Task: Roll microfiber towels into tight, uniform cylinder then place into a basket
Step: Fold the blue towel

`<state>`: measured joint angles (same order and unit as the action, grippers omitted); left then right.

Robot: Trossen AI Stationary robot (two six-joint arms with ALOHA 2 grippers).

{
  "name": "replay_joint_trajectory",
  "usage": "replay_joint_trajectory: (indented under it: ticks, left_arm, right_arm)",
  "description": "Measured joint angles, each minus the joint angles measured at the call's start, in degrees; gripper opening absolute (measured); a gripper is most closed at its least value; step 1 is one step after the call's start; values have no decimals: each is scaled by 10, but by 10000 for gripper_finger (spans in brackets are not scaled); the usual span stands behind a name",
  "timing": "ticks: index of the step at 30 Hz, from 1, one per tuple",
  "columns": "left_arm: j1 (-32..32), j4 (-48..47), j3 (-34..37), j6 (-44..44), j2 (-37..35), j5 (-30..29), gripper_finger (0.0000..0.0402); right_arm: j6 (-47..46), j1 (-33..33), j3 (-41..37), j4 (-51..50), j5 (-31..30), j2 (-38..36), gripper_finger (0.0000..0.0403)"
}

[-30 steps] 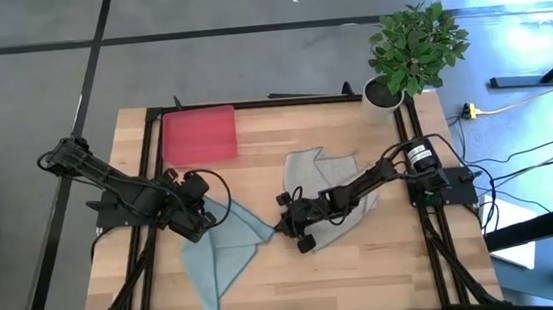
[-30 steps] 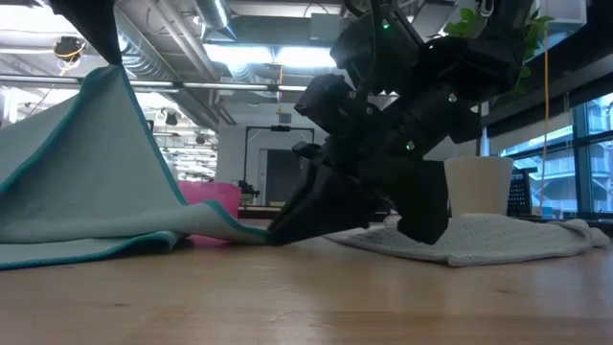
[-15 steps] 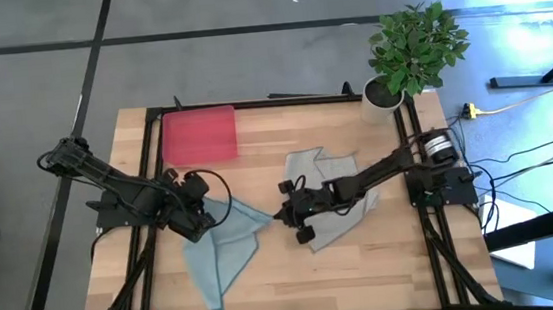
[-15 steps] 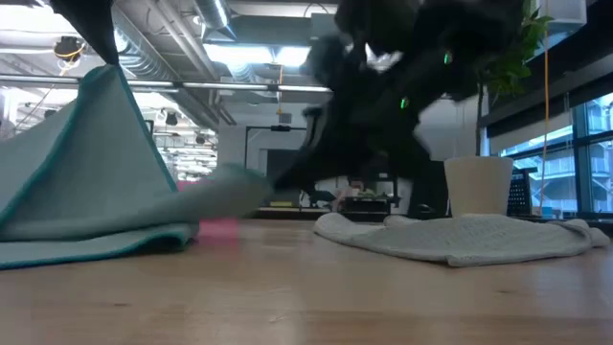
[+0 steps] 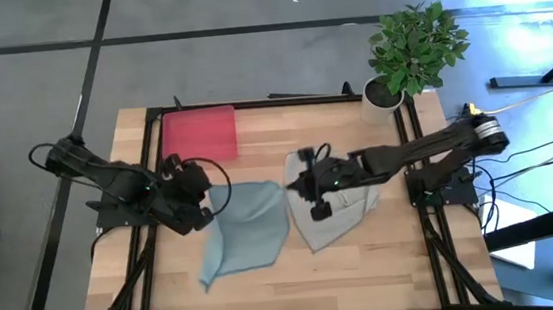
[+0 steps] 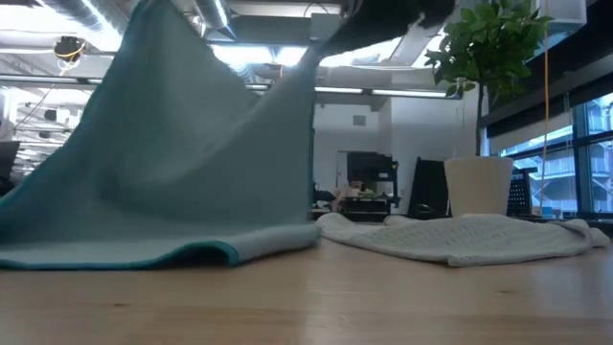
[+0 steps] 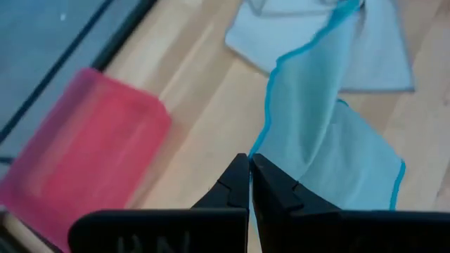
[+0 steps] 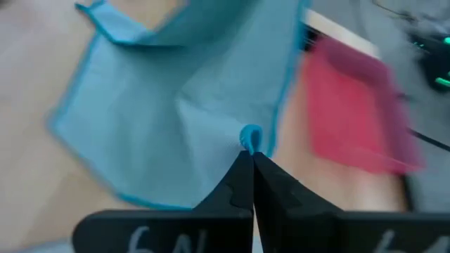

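The pale blue-teal towel (image 5: 248,228) hangs spread between my two grippers; its lower edge (image 6: 124,254) lies on the table. My left gripper (image 5: 203,197) is shut on the towel's left upper corner. My right gripper (image 5: 292,186) is shut on its right upper corner. The light grey towel (image 5: 337,220) lies crumpled flat on the table under my right arm, and it also shows in the low view (image 6: 460,235). The red tray (image 5: 198,135) stands at the far left, with nothing showing in it. My left gripper pinches the teal towel at its hemmed edge (image 7: 271,137) between the two shut fingers. The cloth runs away from the fingertips, lifted, and falls to the table. My right gripper pinches a hemmed corner (image 8: 249,135) of the teal towel at its fingertips. The corner is held high (image 6: 314,53) and the cloth hangs below it toward the table.
A white pot with a green plant (image 5: 391,85) stands at the far right corner. A black frame (image 5: 252,104) runs along the table's edges. Bare wood lies along the near edge (image 5: 368,277).
My right gripper has gone up and toward the far edge with the towel's corner. My left gripper has risen a little. The towel, which lay folded in a low triangle, is now drawn up and spread out between the two grippers, with its lower edge staying on the table.
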<state>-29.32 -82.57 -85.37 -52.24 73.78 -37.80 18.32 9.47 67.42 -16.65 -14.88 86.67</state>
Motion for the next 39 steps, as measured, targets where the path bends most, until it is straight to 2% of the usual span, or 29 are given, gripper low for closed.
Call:
replay_joint_trajectory:
  ticks: [5, 14, 20, 29, 33, 39]
  left_arm:
    - [1, -15, -43, 33, 0, -54, 0]
    - [6, -76, -108, 34, 0, -180, 0]
    - [49, -75, -146, 97, -2, -200, 0]
    - [160, -74, -162, 194, -10, -200, 0]
    - [207, -69, -162, 229, -11, -228, 0]
    - [246, 3, -162, 313, -12, -236, 0]
  right_arm:
    - [2, 0, 73, -113, -97, -26, 1]
    - [4, -5, 205, -253, -200, -30, 0]
    - [8, -29, 266, -296, -268, -30, 0]
    - [5, -88, 312, -348, -275, -30, 0]
    - [17, -116, 326, -343, -276, -30, 0]
    - [34, -151, 367, -317, -281, -29, 0]
